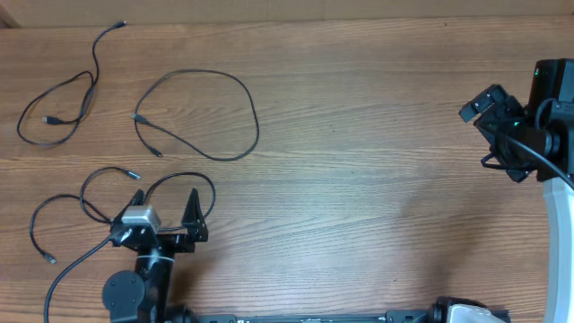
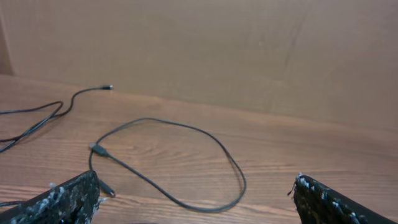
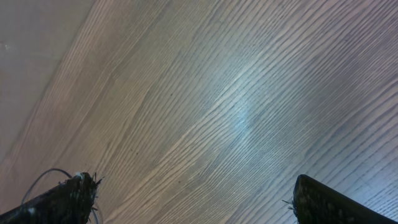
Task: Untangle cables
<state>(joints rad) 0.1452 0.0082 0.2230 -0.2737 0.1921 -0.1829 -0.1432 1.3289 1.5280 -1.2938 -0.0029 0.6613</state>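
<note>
Three thin black cables lie apart on the left half of the wooden table. One cable (image 1: 63, 94) runs from a plug at the far left back into a loop. A second cable (image 1: 242, 108) forms a wide loop in the middle left; in the left wrist view this cable (image 2: 233, 171) lies ahead of the fingers. The third cable (image 1: 90, 184) curls at the front left, and part of it passes by my left gripper (image 1: 166, 199). The left gripper (image 2: 196, 190) is open and holds nothing. My right gripper (image 1: 482, 135) is open at the far right over bare wood, far from the cables, and the right gripper (image 3: 196, 193) is empty.
The left arm's base (image 1: 134, 287) and its thicker black cord (image 1: 67, 269) sit at the front left edge. The right arm (image 1: 552, 108) stands along the right edge. A brown wall (image 2: 217, 43) rises behind the table's back edge.
</note>
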